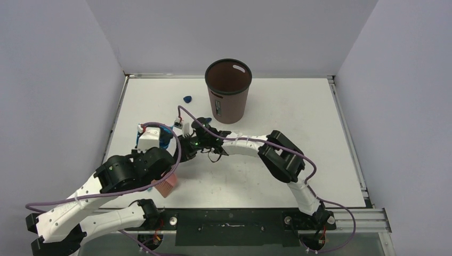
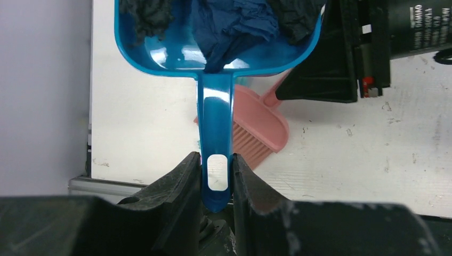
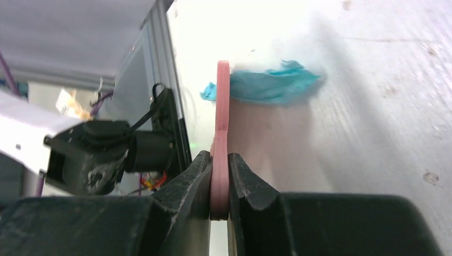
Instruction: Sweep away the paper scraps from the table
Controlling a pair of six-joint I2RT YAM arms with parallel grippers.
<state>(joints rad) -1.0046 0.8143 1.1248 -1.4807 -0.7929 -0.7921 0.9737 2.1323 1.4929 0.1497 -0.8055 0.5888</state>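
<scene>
My left gripper (image 2: 217, 178) is shut on the handle of a blue dustpan (image 2: 216, 58), held above the table (image 1: 298, 117). In the pan lie several paper scraps: a blue wad (image 2: 234, 24) between dark wads (image 2: 149, 16). My right gripper (image 3: 219, 181) is shut on the handle of the pink brush (image 3: 222, 106), whose head (image 2: 261, 125) rests on the table beneath the pan. A light-blue strip (image 3: 272, 88) lies on the table right behind the brush. One blue scrap (image 1: 187, 98) lies loose to the left of the bin.
A brown waste bin (image 1: 228, 88) stands upright at the back middle of the table. Both arms meet at the left centre, the right wrist (image 2: 341, 53) close beside the pan. The table's metal edge (image 2: 96, 184) runs near the left gripper.
</scene>
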